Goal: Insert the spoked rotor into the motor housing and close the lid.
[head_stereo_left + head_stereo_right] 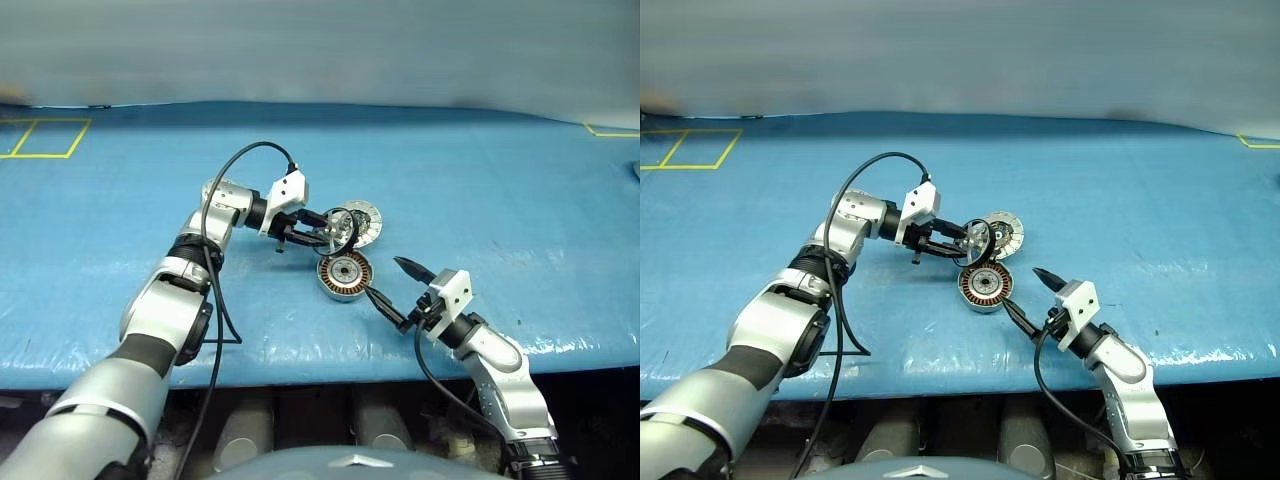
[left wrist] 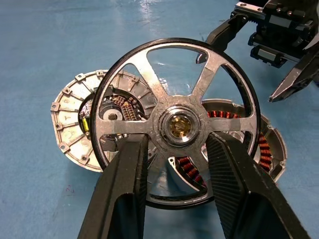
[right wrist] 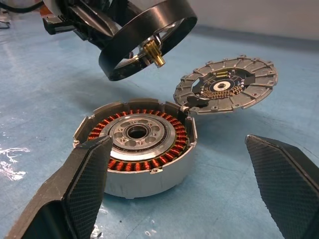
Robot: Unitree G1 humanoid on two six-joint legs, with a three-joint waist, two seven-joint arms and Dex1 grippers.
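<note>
My left gripper (image 1: 318, 228) is shut on the spoked rotor (image 2: 178, 124), a dark-rimmed silver wheel with a brass hub. Its fingers (image 2: 124, 189) clamp the spokes on either side of the hub. The rotor (image 3: 147, 40) hangs tilted in the air, just above and behind the motor housing (image 3: 139, 134). The housing (image 1: 345, 275) lies flat on the blue table with its copper windings facing up. The lid (image 3: 227, 87) stands tilted open at the housing's far rim, with its inner face showing. My right gripper (image 1: 388, 282) is open, low and just right of the housing, which lies in front of its spread fingers (image 3: 84, 174).
The blue plastic-covered table (image 1: 500, 200) stretches wide on all sides of the parts. Yellow tape lines (image 1: 45, 138) mark its far left corner, and more tape (image 1: 610, 130) shows at the far right. The table's front edge (image 1: 330, 365) runs close below my right gripper.
</note>
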